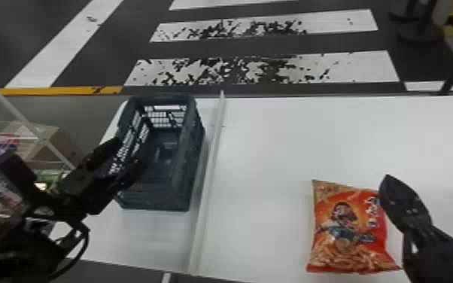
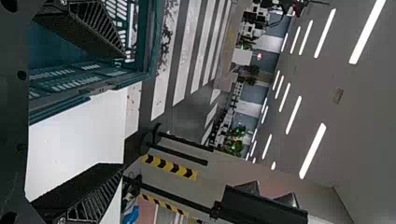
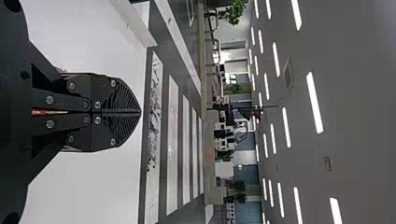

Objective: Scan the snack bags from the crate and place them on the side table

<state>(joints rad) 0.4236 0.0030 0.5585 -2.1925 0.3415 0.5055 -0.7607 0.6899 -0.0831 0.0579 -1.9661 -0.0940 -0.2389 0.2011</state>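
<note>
White table (image 1: 274, 150) — crate (image 1: 186, 177), snack bag (image 1: 350, 233)

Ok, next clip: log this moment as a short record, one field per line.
crate: dark plastic crate, on the white tabletop, left of the raised white strip
snack bag: red-orange bag lying flat, right of the strip
left gripper: at the crate's left side, fingers apart, nothing between them
right gripper: just right of the bag, fingers together
bag held: no
floor beyond: dark with white stripes
</note>
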